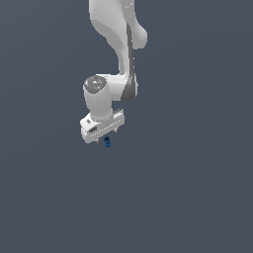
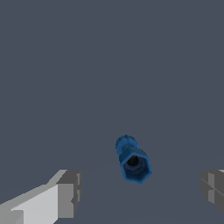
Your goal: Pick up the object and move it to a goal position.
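Note:
The object [image 1: 107,143] is a tiny dark blue bolt-like piece just under my white gripper [image 1: 106,137] in the exterior view. In the wrist view the object [image 2: 133,160] shows its hexagonal end with a dark hole toward the camera. It sits between the two grey fingertips [image 2: 68,192], nearer the middle and touching neither. My gripper [image 2: 140,192] is open, with a wide gap between the jaws, and holds nothing. No goal marker shows in either view.
The white arm [image 1: 118,59] comes down from the top of the exterior view. Plain dark grey floor [image 1: 188,197] surrounds the object on all sides.

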Robot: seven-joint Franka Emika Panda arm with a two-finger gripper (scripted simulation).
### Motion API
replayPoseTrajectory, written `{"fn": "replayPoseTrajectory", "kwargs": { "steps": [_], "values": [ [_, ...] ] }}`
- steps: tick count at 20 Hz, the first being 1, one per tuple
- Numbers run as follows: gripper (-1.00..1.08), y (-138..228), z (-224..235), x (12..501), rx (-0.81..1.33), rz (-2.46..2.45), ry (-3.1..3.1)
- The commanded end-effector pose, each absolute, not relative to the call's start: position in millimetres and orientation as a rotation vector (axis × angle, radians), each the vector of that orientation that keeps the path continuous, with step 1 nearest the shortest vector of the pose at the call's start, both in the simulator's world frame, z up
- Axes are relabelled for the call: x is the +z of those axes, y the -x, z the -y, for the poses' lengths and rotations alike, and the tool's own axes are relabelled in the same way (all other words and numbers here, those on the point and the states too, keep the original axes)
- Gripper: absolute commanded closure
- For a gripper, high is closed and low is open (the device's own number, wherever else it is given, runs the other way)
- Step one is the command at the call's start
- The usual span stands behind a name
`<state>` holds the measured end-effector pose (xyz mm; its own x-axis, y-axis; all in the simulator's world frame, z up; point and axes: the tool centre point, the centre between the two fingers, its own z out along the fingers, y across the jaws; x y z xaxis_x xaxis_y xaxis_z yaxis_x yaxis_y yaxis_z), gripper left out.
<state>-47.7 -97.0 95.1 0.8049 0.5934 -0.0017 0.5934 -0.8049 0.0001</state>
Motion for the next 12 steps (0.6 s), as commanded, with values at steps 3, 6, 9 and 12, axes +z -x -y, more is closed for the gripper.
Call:
{"fn": "replayPoseTrajectory", "kwargs": {
  "steps": [3,6,9,12],
  "values": [
    [-0.92,49.1,98.5,93.0,0.0,-1.01,-2.975],
    [-0.92,49.0,98.5,92.8,-0.001,-1.005,-2.977],
    [-0.92,49.2,98.7,87.8,-0.001,-1.005,-2.977],
    [-0.92,49.6,98.4,76.8,-0.001,-1.007,-2.976]
  ]
}}
